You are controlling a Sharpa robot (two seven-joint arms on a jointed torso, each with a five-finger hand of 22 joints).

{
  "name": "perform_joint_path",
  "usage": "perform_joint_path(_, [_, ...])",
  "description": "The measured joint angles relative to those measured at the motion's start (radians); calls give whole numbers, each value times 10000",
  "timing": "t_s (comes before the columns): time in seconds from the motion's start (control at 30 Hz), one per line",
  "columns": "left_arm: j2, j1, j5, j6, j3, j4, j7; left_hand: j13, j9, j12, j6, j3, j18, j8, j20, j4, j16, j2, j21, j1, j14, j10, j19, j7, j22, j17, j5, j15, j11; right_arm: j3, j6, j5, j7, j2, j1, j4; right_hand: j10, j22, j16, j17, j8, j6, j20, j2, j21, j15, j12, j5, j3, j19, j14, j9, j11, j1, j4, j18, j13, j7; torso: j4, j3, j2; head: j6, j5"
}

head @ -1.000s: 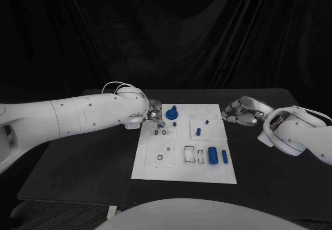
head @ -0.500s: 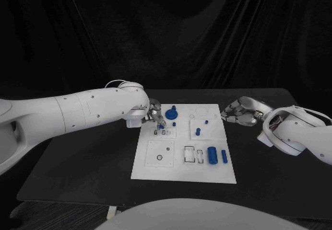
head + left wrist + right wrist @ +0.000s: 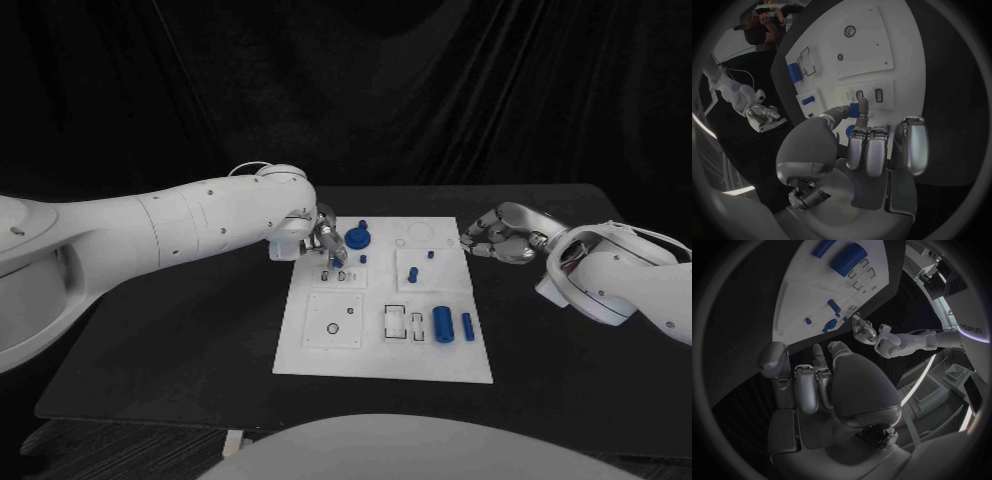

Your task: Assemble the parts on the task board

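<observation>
The left hand (image 3: 320, 240) pinches a small blue part (image 3: 854, 109) directly over the task board (image 3: 384, 350), its twin slots (image 3: 869, 94) just beyond the fingertips. The right hand (image 3: 498, 234), fingers curled in on nothing, waits off the board's 2 o'clock edge, so the left is nearer.

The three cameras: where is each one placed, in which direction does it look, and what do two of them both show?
Head view: on the robot's head, looking down at the task board; both white arms show.
Left wrist view: behind the left robot hand, facing the board; its fingers pinch a small blue part.
Right wrist view: behind the right robot hand, facing the board from beside it.
Shared: all show the board and the large blue cylinder.
</observation>
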Motion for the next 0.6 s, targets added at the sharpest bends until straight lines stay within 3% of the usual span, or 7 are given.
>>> perform_joint_path(0.23, [248, -15, 60, 225, 1, -346, -57, 0, 29, 0, -35, 28, 0, 0, 0, 27, 0, 27, 0, -76, 0, -13, 0, -34, 0, -1, -56, 0, -13, 0, 12, 0, -2, 24, -6, -11, 0, 0, 0, 0, 0, 0, 0, 0, 0, 0, 0, 0, 0, 0, 0, 0, 0, 0, 0, 0, 1, 0, 4, 0, 0, 0, 20])
perform_joint_path(0.6, [328, -112, 98, 413, -1, -397, -97, 0, 40, 0, -36, 40, 0, -1, 1, 15, 0, 41, 0, -61, 0, -12, 0, -31, 0, 0, -118, 0, -13, 0, 31, 0, -5, 34, -25, -32, 0, -1, 0, 0, 0, 0, 0, 0, 0, 0, 1, 0, 0, 0, 0, 0, 0, -1, 0, 0, 5, 0, 5, -1, 4, 0, 43])
